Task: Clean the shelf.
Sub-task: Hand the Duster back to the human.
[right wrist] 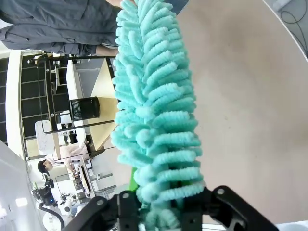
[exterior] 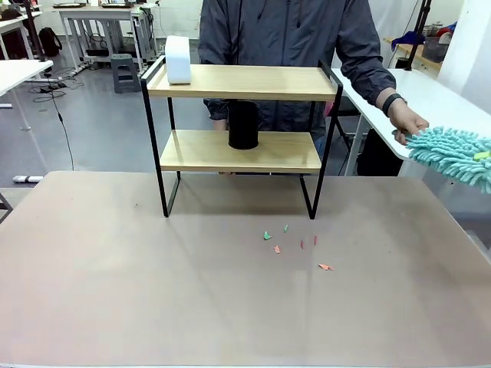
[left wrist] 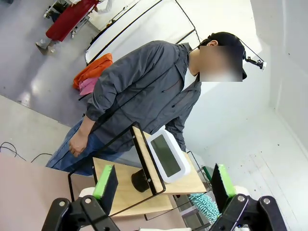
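Front view: shelf [exterior: 241, 83] far centre on table [exterior: 115, 268], person's hand [exterior: 408, 123] touching teal duster [exterior: 456, 155] far right. Right gripper [right wrist: 161, 204] around duster base, grip uncertain. Left gripper [left wrist: 163, 185] open. Advice: secure duster before sweeping boards.

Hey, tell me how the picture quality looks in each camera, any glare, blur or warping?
Front view: even light, sharp, a soft sheen on the table. Left wrist view: wide-angle tilt, the shelf leans, bright washed-out wall behind the person. Right wrist view: the teal duster looms close, sharp, scene rolled sideways.
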Action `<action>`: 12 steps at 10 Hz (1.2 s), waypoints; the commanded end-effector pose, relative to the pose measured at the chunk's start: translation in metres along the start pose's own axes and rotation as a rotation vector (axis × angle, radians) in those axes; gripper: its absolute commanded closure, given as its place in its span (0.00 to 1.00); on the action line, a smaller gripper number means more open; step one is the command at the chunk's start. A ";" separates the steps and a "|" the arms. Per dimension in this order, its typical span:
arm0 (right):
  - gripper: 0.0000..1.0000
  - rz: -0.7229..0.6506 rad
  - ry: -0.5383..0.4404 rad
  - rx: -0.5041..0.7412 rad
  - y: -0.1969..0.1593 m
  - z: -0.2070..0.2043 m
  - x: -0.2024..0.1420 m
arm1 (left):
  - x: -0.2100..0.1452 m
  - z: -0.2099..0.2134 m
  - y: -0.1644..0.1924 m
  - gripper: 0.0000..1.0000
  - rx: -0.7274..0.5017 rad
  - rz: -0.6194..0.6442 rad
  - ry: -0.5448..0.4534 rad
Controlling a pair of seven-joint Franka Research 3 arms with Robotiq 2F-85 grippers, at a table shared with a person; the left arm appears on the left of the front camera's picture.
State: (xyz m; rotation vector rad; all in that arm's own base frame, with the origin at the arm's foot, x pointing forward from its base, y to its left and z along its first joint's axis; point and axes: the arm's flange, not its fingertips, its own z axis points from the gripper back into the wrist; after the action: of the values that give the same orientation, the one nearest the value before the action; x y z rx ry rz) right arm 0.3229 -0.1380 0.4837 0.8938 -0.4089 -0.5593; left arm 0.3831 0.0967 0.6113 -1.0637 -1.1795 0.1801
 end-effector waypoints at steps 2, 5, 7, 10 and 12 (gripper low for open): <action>0.00 0.044 0.012 0.062 0.013 0.004 -0.005 | 0.001 0.002 0.000 0.00 -0.006 -0.001 0.008; 0.00 0.098 0.035 0.137 0.038 0.005 -0.024 | 0.000 0.000 0.000 0.00 0.000 0.000 0.000; 0.00 0.125 0.105 0.256 0.065 -0.010 -0.043 | -0.035 -0.023 0.012 0.00 -0.037 0.186 0.312; 0.00 0.090 0.320 0.510 0.114 -0.071 -0.084 | -0.103 -0.061 0.037 0.00 -0.038 0.368 0.610; 0.00 0.070 0.443 0.470 0.118 -0.108 -0.101 | -0.116 -0.079 0.043 0.00 -0.057 0.466 0.617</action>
State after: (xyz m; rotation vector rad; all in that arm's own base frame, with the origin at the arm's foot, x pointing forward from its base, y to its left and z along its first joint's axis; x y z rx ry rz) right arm 0.3372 0.0445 0.5350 1.4131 -0.2104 -0.1982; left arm 0.4096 -0.0055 0.4887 -1.2946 -0.3985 0.1293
